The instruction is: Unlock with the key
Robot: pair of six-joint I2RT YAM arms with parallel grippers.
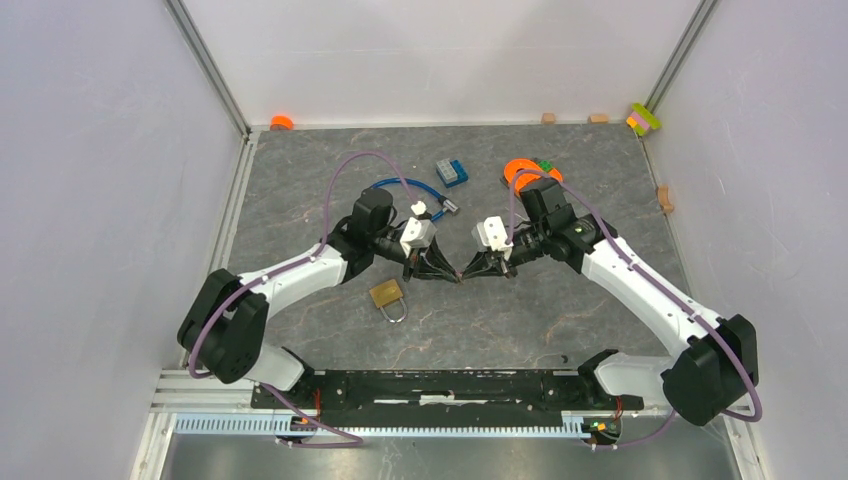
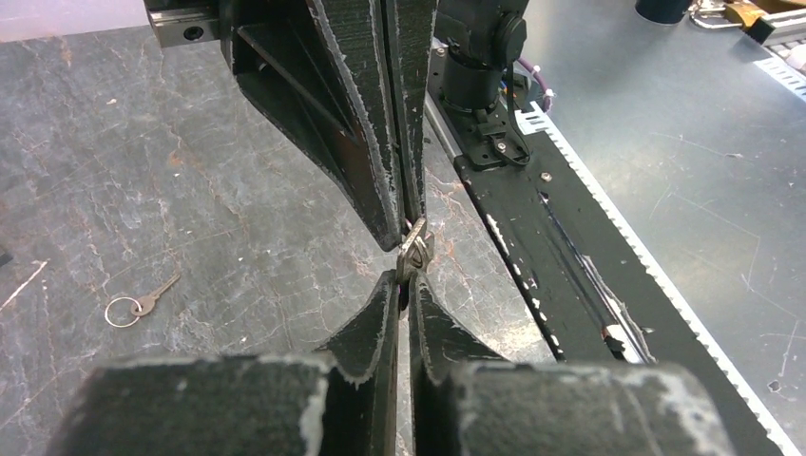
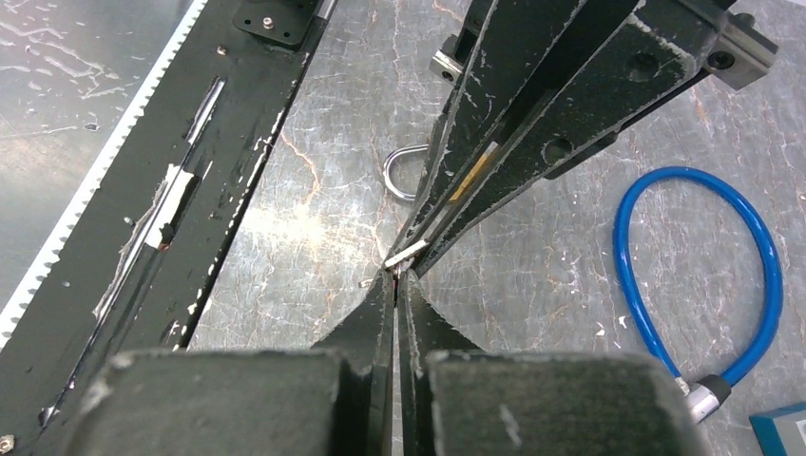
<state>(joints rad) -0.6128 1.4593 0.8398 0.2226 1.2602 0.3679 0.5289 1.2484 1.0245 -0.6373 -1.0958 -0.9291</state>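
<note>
The key (image 2: 415, 252) is clamped by left gripper (image 2: 404, 288) and right gripper (image 3: 397, 283) together; one hold should be released only once the other is firm.

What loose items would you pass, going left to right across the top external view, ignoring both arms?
orange cap → brass padlock → blue box → orange disc → tan block → multicoloured block stack

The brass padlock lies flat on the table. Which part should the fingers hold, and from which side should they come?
Hold the padlock by its brass body, across the two side edges, coming straight down from above. It lies flat, with its shackle pointing to the near side, so only those edges give opposing faces.
</note>
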